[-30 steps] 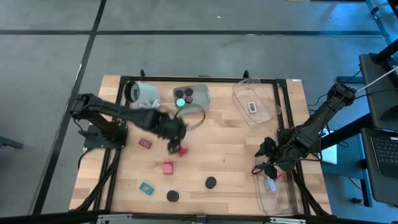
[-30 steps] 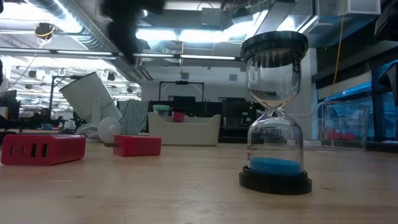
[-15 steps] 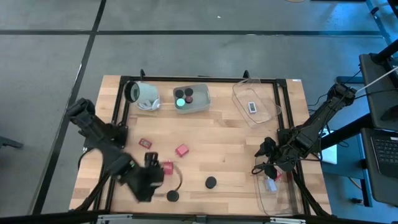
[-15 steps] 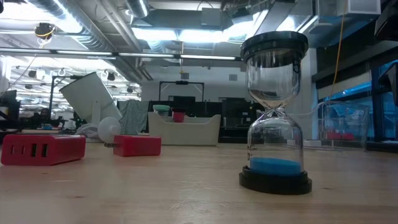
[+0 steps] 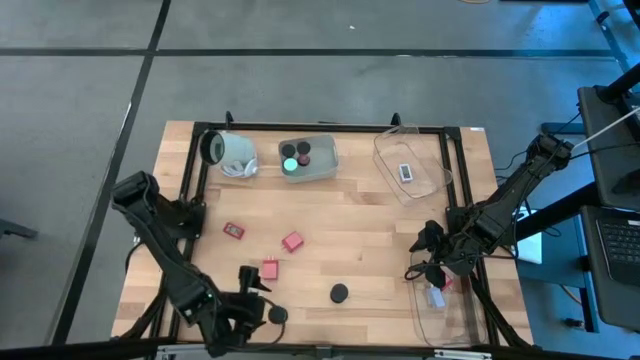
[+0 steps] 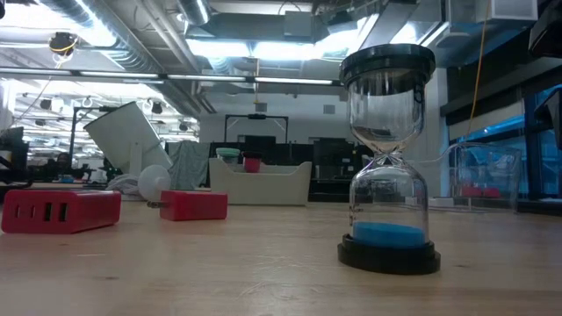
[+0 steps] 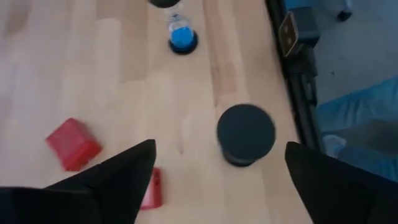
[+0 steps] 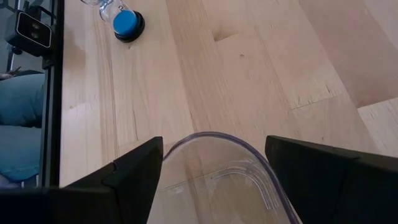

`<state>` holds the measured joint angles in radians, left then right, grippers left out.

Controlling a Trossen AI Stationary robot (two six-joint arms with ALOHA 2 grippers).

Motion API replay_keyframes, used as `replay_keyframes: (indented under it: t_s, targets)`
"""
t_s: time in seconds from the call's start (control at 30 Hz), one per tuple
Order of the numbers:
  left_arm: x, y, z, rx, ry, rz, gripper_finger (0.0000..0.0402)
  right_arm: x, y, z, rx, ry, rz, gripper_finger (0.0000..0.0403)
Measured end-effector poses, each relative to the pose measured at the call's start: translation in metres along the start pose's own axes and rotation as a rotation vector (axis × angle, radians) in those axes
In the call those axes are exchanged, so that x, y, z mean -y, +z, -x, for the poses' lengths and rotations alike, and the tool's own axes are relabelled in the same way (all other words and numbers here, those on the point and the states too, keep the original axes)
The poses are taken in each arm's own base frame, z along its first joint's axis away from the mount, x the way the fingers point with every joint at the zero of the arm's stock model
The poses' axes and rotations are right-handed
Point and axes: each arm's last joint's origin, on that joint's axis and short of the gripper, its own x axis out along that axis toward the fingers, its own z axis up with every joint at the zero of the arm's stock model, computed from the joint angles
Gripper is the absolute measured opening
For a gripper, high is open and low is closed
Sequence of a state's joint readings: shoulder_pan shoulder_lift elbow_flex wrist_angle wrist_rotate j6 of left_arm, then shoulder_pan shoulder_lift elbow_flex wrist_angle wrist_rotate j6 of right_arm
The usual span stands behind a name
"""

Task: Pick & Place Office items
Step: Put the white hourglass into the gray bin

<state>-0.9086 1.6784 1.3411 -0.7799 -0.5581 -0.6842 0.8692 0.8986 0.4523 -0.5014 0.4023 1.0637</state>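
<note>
Wooden table (image 5: 370,250), red blocks (image 5: 292,242) beside black cap (image 5: 340,294).

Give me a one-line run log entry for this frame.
left tool: open, above black round cap at near table edge | right tool: open, over clear tray, waiting | held: nothing

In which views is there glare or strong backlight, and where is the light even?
Low view: bright ceiling lights shine behind the hourglass, whose glass carries reflections. Right wrist view: the rim of the clear tray catches highlights. High view: the table is evenly lit, without glare.
</note>
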Motion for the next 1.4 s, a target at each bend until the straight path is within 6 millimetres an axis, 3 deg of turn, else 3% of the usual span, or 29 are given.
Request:
replay_keyframes:
  t_s: [0.13, 0.57, 1.0, 1.13, 1.4]
  targets:
    - [0.0, 0.007, -0.016, -0.03, -0.062, 0.009, 0.0374, 0.0, 0.0, 0.0, 0.0, 0.0, 0.0, 0.0286]
    - [-0.002, 0.017, -0.062, -0.11, -0.2, -0.011, 0.0373, 0.0, 0.0, 0.0, 0.0, 0.0, 0.0, 0.0286]
    - [-0.008, 0.009, -0.08, -0.226, -0.157, 0.055, 0.037, 0.0, 0.0, 0.0, 0.0, 0.0, 0.0, 0.0286]
    - [-0.012, 0.005, -0.08, -0.272, -0.105, 0.098, 0.0345, 0.0, 0.0, 0.0, 0.0, 0.0, 0.0, 0.0286]
    - [-0.013, 0.007, -0.081, -0.256, -0.109, 0.103, 0.0248, 0.0, 0.0, 0.0, 0.0, 0.0, 0.0, 0.0286]
